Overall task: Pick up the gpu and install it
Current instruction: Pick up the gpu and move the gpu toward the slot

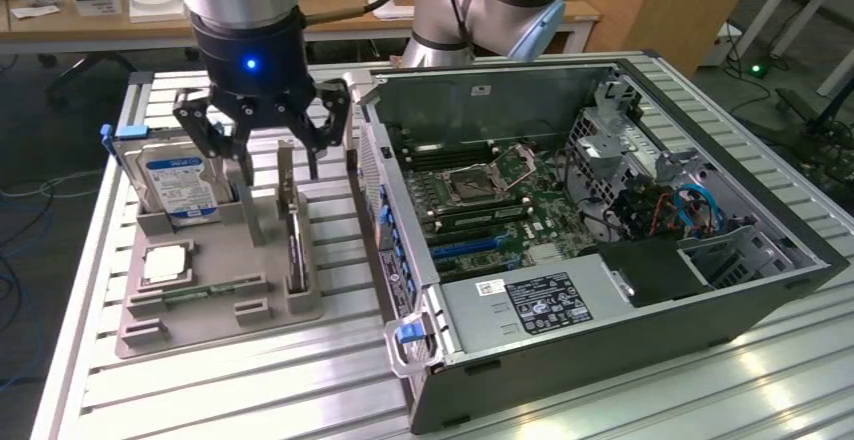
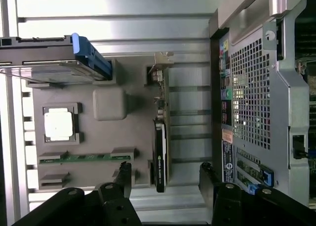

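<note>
Hovering over the gpu, jaws wide and empty

The gripper (image 1: 276, 168) hangs above the grey tray (image 1: 254, 252), jaws spread well apart with nothing held, one finger to either side of the gpu (image 1: 291, 222). The card stands on edge in its tray slot and appears untouched. Judgement: the grasp will go best with the jaws centred across the thin edge, lowered square, and closed on the board's flat faces, not its components. The hard drive (image 1: 180, 182) stands just beside, on the exterior view's left, so finger clearance there needs watching. Further off, the memory stick (image 1: 214, 287) stands on its long edge in the tray; beyond, the open computer case (image 1: 534, 90) lies on the exterior view's right
</note>
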Robot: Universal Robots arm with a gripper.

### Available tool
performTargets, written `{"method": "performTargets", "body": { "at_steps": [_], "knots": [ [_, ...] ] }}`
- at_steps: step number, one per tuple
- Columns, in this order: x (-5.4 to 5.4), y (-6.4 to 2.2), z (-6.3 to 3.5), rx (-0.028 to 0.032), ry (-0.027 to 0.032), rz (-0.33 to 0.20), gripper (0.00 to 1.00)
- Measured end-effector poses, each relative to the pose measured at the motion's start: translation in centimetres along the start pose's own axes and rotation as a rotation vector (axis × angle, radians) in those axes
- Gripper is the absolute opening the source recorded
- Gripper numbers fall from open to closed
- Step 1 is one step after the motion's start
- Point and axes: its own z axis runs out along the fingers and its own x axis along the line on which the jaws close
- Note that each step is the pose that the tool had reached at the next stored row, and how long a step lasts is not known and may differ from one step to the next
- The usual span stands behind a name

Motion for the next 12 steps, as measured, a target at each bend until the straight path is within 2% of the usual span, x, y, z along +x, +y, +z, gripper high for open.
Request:
{"method": "performTargets", "body": {
  "at_steps": [12],
  "knots": [
    [-0.1,-0.06,2.19,0.0002,-0.0005,0.012,0.66]
  ]
}}
